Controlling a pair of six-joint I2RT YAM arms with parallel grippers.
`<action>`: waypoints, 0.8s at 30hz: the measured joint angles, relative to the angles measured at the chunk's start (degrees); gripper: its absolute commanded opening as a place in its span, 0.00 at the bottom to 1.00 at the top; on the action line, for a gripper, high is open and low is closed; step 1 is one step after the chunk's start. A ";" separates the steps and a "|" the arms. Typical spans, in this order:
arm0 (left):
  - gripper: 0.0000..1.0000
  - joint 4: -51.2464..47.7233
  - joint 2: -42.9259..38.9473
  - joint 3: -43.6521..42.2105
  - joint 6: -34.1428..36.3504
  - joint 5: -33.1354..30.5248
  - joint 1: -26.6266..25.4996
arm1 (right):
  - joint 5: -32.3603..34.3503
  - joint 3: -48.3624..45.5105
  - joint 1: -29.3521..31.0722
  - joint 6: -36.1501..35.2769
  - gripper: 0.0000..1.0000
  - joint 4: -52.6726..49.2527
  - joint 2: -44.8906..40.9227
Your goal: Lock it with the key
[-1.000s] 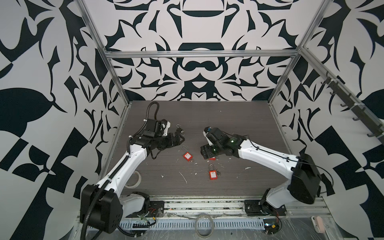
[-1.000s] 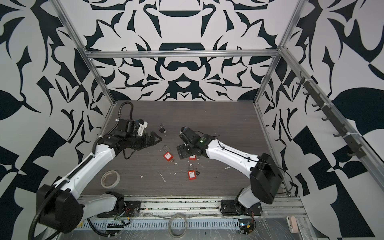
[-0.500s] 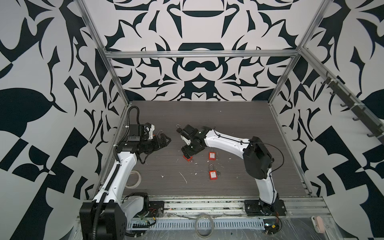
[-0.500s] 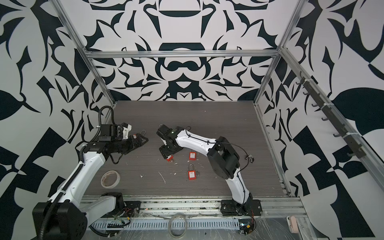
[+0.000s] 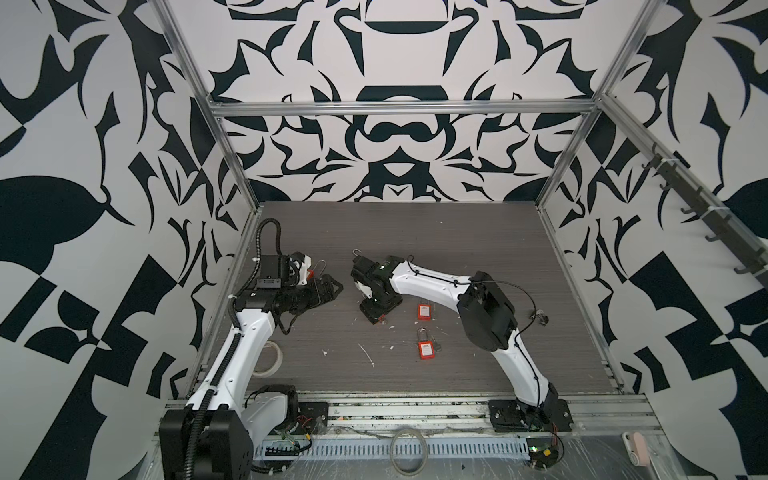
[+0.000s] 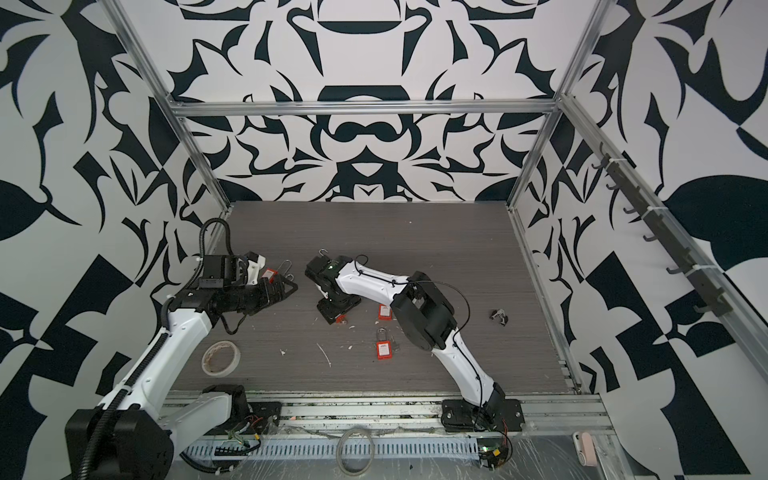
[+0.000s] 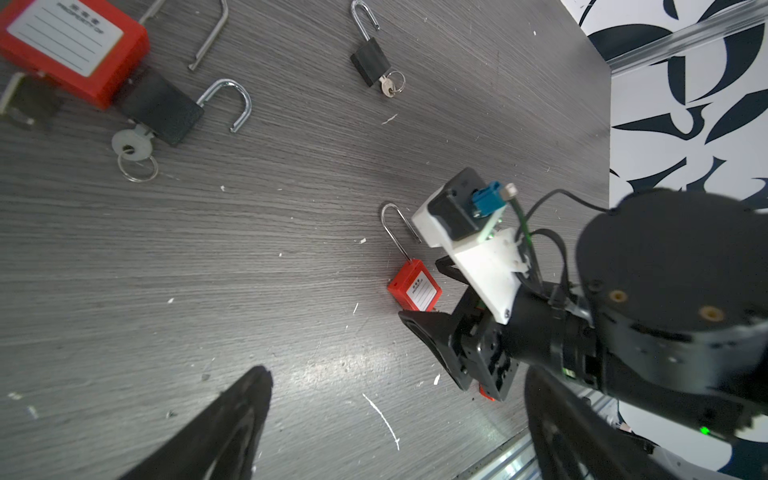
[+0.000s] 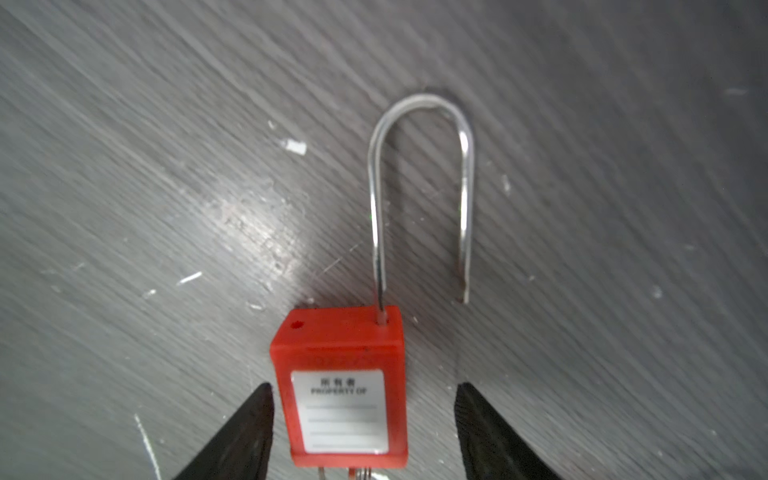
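Though top views nearly hide it, red padlock [image 8: 338, 386] within unclenched right claw [image 8: 363, 385], perhaps touching, left claw [image 7: 397, 372] released

Two slim robot arms with glossy white shells and black joint housings appear in both top views. The left arm [image 5: 249, 345], lower left, carries a ribbed black cable conduit [image 5: 261, 241]. The right arm [image 5: 432, 282], centre, bears a white wrist camera bracket [image 7: 490, 266] with a blue connector [image 7: 484, 203], a black cable [image 7: 557, 245] and brass-coloured screws [image 7: 618, 296]. The right gripper [image 8: 363, 385] has matte black wedge-shaped fingers [image 8: 245, 432].
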 measured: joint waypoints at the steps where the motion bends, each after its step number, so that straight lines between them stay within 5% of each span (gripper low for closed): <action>1: 0.97 -0.04 0.00 0.02 0.24 -0.09 0.00 | 0.17 0.55 0.15 -0.20 0.68 -0.42 0.48; 18: 0.95 -1.90 0.76 1.81 3.56 -0.96 0.04 | 1.14 3.63 1.05 -5.03 0.33 -2.86 2.16; 24: 0.89 -1.33 1.07 1.81 5.31 1.25 0.04 | 1.14 -0.46 1.36 -8.48 0.29 -1.66 -2.05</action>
